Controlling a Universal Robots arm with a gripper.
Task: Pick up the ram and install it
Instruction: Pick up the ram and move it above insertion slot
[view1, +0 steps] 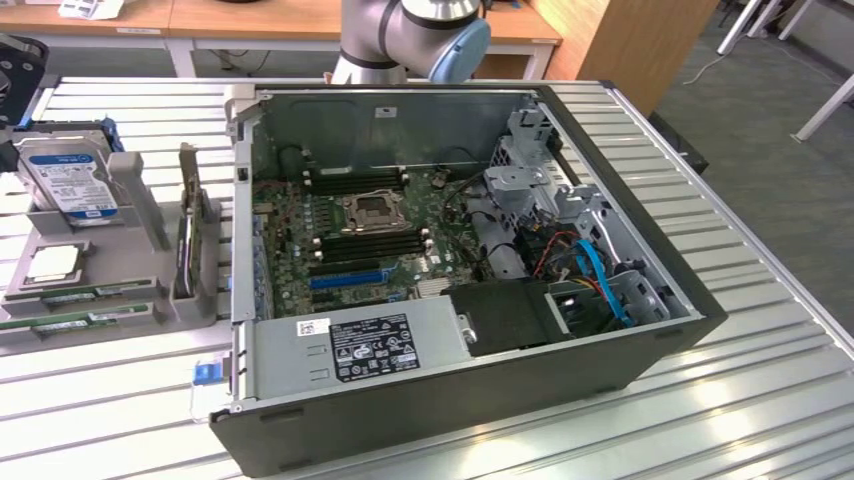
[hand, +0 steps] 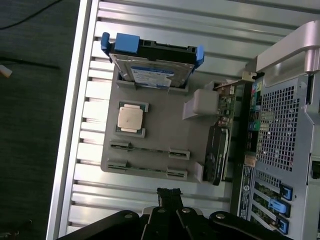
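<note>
Nearest the wrist camera, the hand (hand: 169, 192) has its two fingers pressed together and grips nothing. It hovers over the slatted surface (hand: 225, 30), just off the edge of the grey holder (hand: 165, 125), on the side where the memory is kept.

The ram (hand: 147, 170) lies in the holder's first row, a thin green stick caught at each end by a small clip. It seems to stand on its long edge, probably so that the top edge is free for a pinch from above. A second stick (hand: 150, 149) sits just beside it in the next row, parallel and clipped the same way; which of the two is meant I cannot tell.

Further into the holder, a processor (hand: 129, 118) rests flat in a shallow square pocket. Past that, at the holder's far edge, a hard drive (hand: 150, 70) with blue rails leans upright in its slot. An expansion card (hand: 217, 155) stands on edge along the holder's side that faces the computer case (hand: 287, 125). Each part has its own seat, likely so it waits in a known pose.

The case lies just beside the holder on its side, panel off, so the board faces up. In the exterior view its dark memory slots (view1: 374, 243) flank the processor socket, and no green stick shows in them.
</note>
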